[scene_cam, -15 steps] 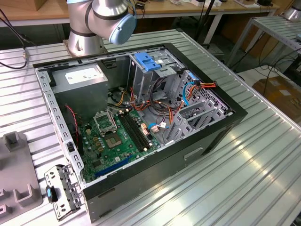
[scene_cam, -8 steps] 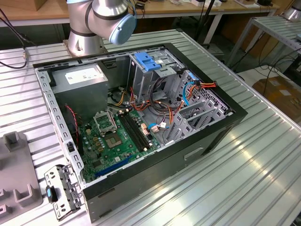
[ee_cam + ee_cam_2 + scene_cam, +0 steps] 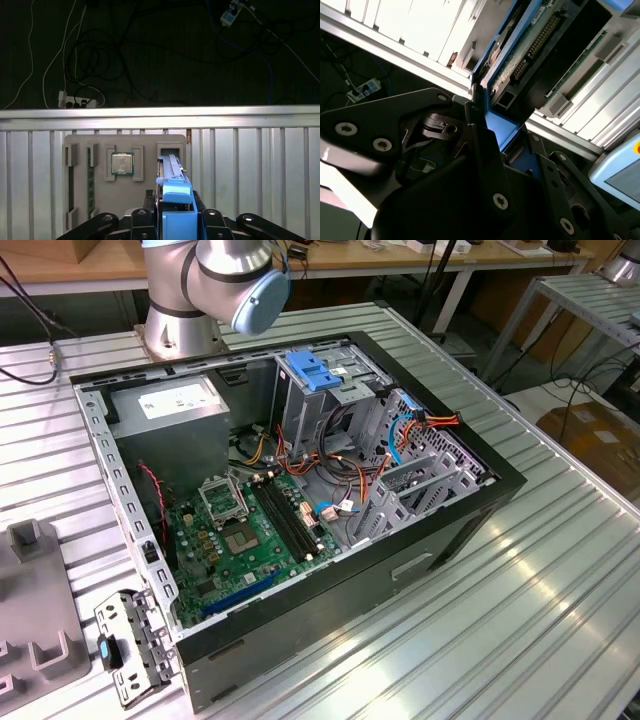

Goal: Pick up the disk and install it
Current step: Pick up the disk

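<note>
In the first wrist view the disk (image 3: 175,192), a flat drive in a bright blue carrier, stands on edge between the black fingers of my gripper (image 3: 176,216). The jaws look shut on the carrier from both sides. The disk's far end reaches a slot of the grey holder tray (image 3: 85,200), which lies on the ribbed metal table. In the second wrist view the disk (image 3: 522,60) shows its green circuit board and connector, with a black finger (image 3: 481,140) pressed against its blue frame.
The open computer case (image 3: 505,485) lies on the ribbed table, with motherboard (image 3: 240,535), cables and a drive cage topped by a light-blue latch plate (image 3: 315,370). The arm's base (image 3: 185,325) stands behind it. A processor (image 3: 121,163) sits in the tray. Beyond the table edge are floor cables.
</note>
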Tool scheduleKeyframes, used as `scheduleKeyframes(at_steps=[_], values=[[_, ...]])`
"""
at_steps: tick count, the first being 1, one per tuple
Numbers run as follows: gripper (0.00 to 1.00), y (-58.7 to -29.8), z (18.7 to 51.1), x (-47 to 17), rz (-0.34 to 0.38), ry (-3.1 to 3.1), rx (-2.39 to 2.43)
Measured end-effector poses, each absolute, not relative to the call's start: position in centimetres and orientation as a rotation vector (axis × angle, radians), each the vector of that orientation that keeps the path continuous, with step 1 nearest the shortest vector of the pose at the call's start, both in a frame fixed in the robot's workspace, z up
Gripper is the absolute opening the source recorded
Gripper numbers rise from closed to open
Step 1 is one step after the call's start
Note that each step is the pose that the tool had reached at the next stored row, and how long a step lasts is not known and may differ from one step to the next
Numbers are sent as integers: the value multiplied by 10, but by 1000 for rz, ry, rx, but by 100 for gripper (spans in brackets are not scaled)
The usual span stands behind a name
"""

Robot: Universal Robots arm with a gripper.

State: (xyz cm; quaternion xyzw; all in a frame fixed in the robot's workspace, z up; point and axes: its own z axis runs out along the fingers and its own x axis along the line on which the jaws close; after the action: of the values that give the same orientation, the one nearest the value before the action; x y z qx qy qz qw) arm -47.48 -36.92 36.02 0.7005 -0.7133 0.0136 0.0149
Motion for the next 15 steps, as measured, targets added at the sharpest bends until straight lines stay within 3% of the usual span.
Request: scheduleKeyframes(at_steps=[15], values=[[37, -369, 370, -475, 42, -2220, 2180]])
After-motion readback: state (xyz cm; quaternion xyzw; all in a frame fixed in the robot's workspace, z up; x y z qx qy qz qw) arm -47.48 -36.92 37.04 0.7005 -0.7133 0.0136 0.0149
